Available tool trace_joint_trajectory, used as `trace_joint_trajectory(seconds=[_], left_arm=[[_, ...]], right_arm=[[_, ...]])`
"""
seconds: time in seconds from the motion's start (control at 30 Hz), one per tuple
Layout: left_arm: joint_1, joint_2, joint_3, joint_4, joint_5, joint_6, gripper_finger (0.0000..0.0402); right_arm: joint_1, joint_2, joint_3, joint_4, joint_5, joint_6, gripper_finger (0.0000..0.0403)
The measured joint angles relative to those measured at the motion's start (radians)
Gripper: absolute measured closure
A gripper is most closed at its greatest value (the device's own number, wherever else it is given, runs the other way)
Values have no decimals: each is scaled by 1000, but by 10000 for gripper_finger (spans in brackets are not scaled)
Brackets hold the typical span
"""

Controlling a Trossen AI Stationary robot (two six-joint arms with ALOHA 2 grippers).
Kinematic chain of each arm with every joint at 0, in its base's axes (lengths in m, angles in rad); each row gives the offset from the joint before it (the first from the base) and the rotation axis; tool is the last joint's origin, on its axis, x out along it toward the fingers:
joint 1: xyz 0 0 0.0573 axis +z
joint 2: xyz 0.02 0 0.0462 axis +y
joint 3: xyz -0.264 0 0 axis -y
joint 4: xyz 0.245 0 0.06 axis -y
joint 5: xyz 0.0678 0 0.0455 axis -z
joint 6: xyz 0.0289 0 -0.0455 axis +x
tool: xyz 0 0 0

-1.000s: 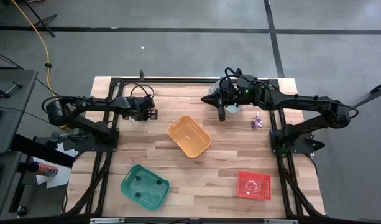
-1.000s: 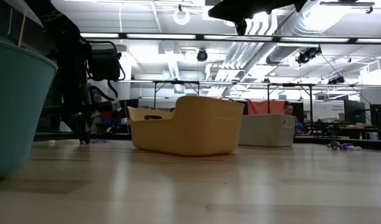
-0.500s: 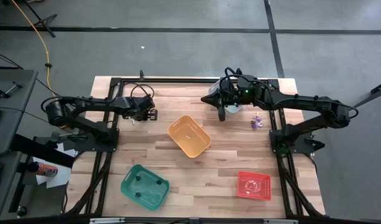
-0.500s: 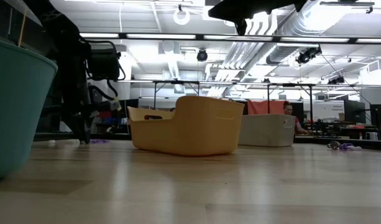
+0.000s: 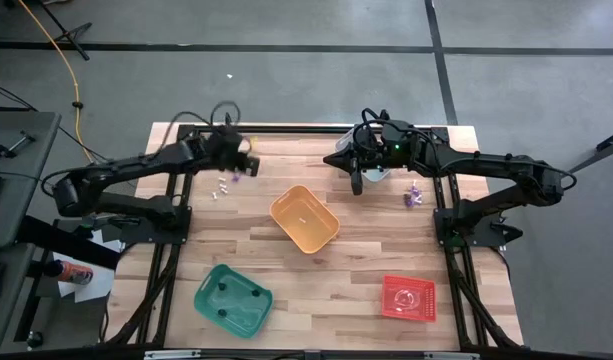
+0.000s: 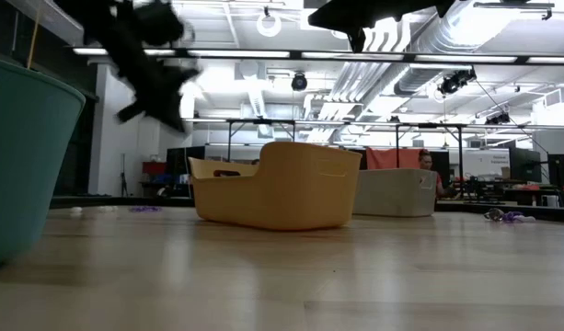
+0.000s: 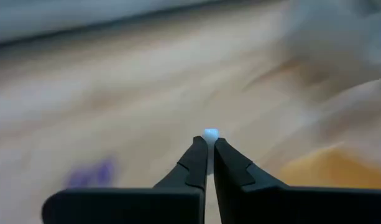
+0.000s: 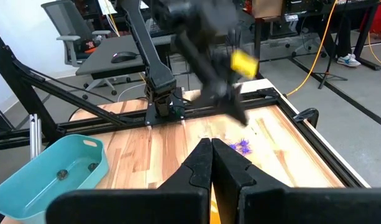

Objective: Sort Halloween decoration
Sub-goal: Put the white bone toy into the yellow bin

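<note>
High view: the left pincer [image 5: 248, 165] was seen raised above the surface [image 5: 366, 270] toward ten o'clock from the orange bin [image 5: 304, 217]. Whitish and purple trinkets [image 5: 226, 183] were scattered just below it on the wood. The right pincer [image 5: 357, 184] was held at one o'clock from the orange bin, beside a pale bin [image 5: 378, 172]. A purple trinket [image 5: 412, 196] was noted at three o'clock from it. A green bin [image 5: 232, 299] and a red bin [image 5: 408, 297] were placed along the near edge.

Low view: the orange bin was shown centrally, with the pale bin behind it.

Left wrist view: the left pincer was clenched on a small whitish trinket [image 7: 210, 134] at its tips.

Right wrist view: the right pincer was clenched on nothing; purple trinkets were seen beyond it.
</note>
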Motion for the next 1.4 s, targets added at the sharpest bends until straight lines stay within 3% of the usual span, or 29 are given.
trace_joint_trajectory(seconds=[0.27,0.37,0.7,1.17,1.4], left_arm=[[-79,-41,106,490,206,357,401],[-136,-41,128,589,282,481,401],[-285,-29,135,610,259,529,401],[-291,-19,135,616,246,526,401],[-293,81,135,578,251,413,401]], right_arm=[[0,0,0,10,-1,0,402],[0,0,0,55,-2,-8,402],[0,0,0,155,-30,-8,402],[0,0,0,153,-31,-8,402],[0,0,0,155,-17,-27,402]])
